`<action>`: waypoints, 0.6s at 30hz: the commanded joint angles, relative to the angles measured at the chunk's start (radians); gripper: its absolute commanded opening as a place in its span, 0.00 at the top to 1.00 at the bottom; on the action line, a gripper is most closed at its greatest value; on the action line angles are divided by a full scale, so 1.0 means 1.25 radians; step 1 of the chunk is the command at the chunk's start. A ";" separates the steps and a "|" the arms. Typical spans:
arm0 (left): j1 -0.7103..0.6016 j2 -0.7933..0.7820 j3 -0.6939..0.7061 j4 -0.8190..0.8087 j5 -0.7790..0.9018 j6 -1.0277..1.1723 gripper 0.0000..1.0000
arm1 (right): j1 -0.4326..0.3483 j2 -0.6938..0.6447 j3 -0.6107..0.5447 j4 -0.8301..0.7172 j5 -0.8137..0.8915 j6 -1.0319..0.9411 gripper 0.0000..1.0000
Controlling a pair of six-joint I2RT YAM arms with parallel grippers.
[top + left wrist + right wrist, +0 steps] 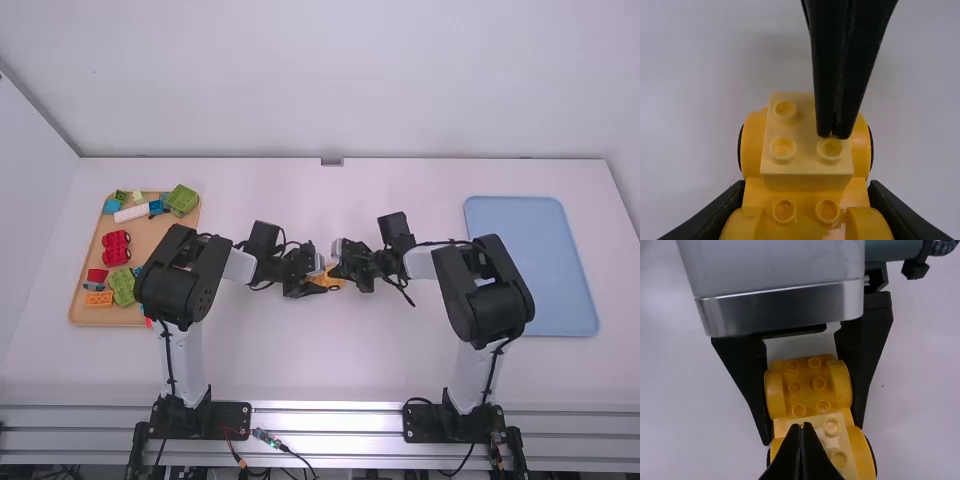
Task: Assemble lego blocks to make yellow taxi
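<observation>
Near the table's middle, my left gripper [316, 283] and my right gripper [343, 270] meet at the yellow wheeled base [326, 282]. In the left wrist view, the fingers of my left gripper [806, 189] flank the yellow base [805, 200] on both sides, shut on it. Across the base lies a pale yellow brick [802, 127], its studs up. My right gripper [801, 428] has its fingers together, holding nothing, with the tips at the top of the pale yellow brick [812, 423], over one stud. Part of the brick is hidden behind those fingers.
At the left stands a wooden tray [88, 316] with several green, red, blue, orange and white blocks; the left arm overhangs its right edge. A light blue tray [530, 260] lies at the right, partly under the right arm.
</observation>
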 commanded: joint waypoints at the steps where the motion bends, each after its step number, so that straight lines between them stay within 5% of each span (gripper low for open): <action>1: 0.002 0.037 -0.031 -0.027 -0.149 0.019 0.93 | 0.001 0.023 -0.016 0.002 0.035 0.008 1.00; 8: 0.002 0.037 -0.031 -0.031 -0.148 0.019 0.94 | -0.007 0.139 0.048 -0.023 0.004 0.010 1.00; 18: 0.002 0.037 -0.031 -0.039 -0.148 0.021 0.94 | -0.058 0.143 0.112 -0.193 -0.089 -0.130 1.00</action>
